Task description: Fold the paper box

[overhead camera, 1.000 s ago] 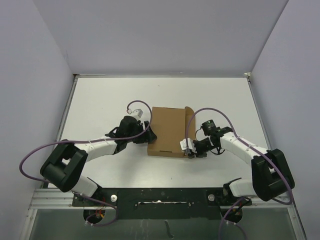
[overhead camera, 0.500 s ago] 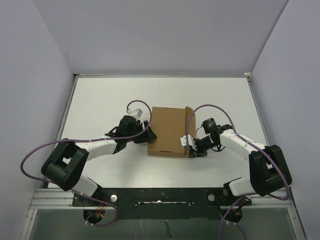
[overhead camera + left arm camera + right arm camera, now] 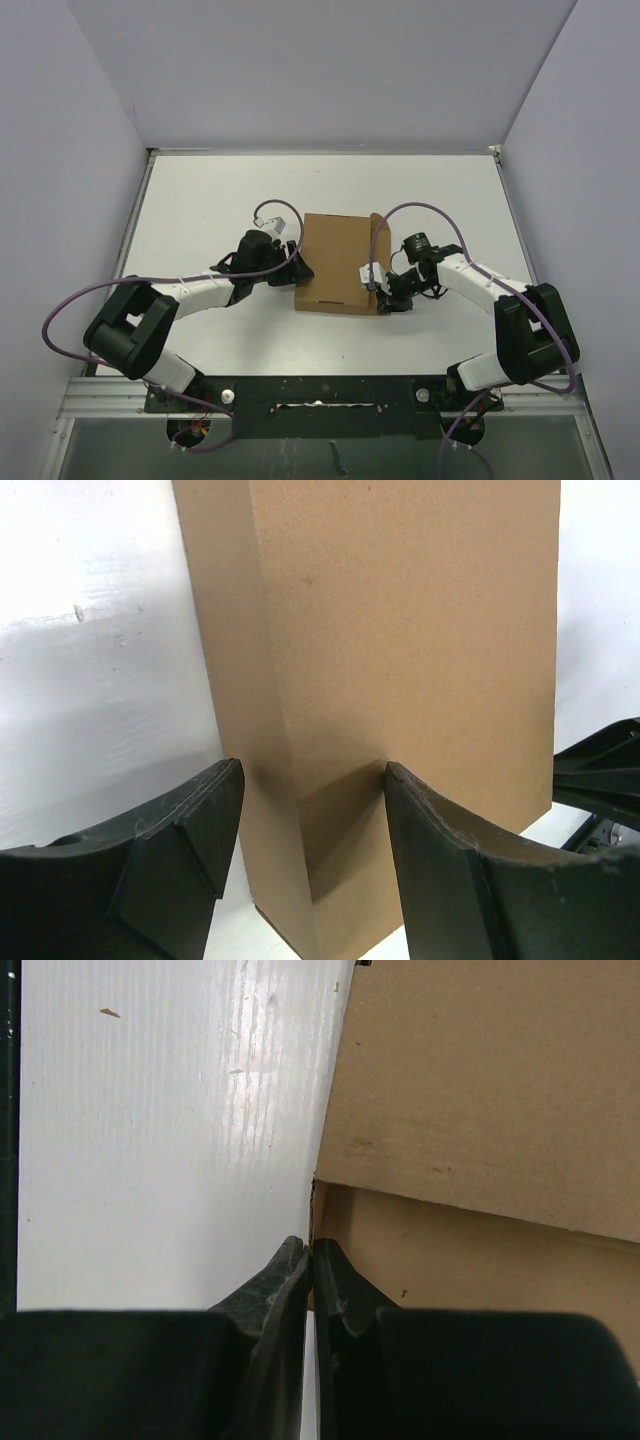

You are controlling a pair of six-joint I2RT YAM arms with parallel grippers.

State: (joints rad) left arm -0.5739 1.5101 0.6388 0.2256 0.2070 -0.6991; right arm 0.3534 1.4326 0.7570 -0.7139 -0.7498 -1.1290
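Sitting near the middle of the white tabletop point(image 3: 220, 200) is the paper box point(image 3: 335, 262) — brown, flat on top, with both arms reaching in to it from either side. The left hand point(image 3: 297, 268) is at the box's left edge. Seen from its wrist, its two black fingers point(image 3: 190, 820) are spread wide apart, and the long corner of the box point(image 3: 400, 630) runs up between them; one finger is down by the side wall and the other is over the top face. It is not squeezing anything. The right hand point(image 3: 377, 288) is at the near right corner of the box, where a thin side flap point(image 3: 378, 232) stands up along the right edge. From the right wrist, its fingers point(image 3: 335, 1290) are pressed almost fully together — a thin cardboard edge of the box point(image 3: 480, 1080) runs down right into their tips, so it looks pinched there.
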